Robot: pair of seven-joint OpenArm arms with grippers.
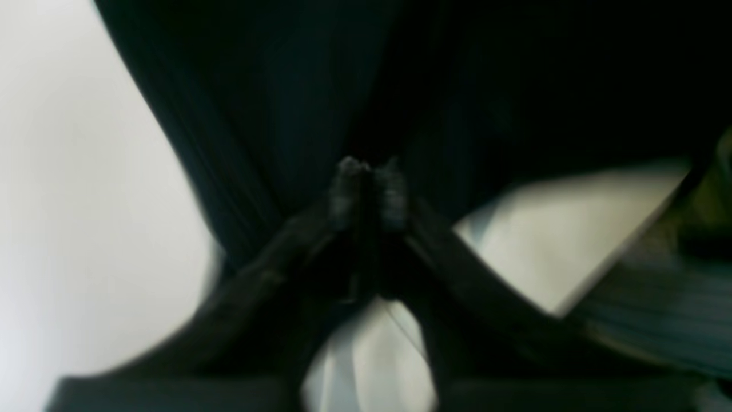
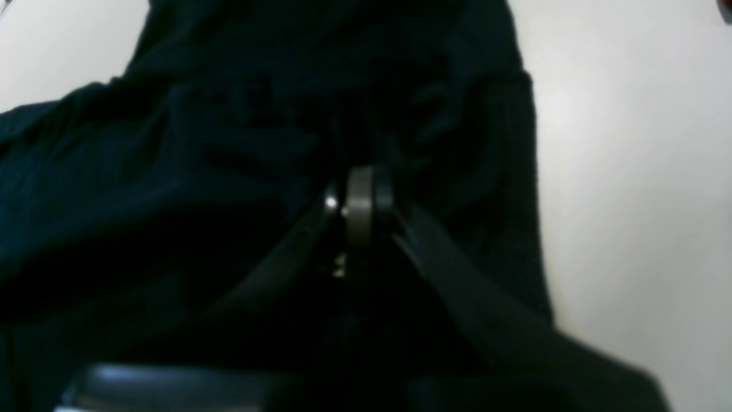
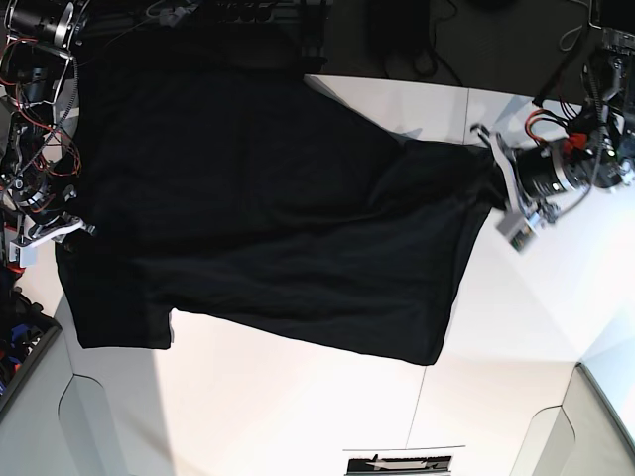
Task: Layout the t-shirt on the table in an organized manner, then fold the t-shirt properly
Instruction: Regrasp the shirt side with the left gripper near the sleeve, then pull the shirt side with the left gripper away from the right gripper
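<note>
T-shirt (image 3: 268, 208) lies spread on the bench (image 3: 298, 397), soft, light, prone to sag. Left hand (image 1: 369, 189) opening above the cloth, right hand (image 2: 360, 200) shut at it; edge holds suit.

**White surfaces, dark strip up top**

Around the base view now: from 10 to 1 o'clock a dark strip (image 3: 417, 40) with black cables (image 3: 437, 59) trailing over it. At 6 o'clock, a small dark-striped label (image 3: 397, 462) at the edge. Low at 8 and 4 o'clock, pale grey rounded panels (image 3: 94, 416). Lighting bright, even.
</note>
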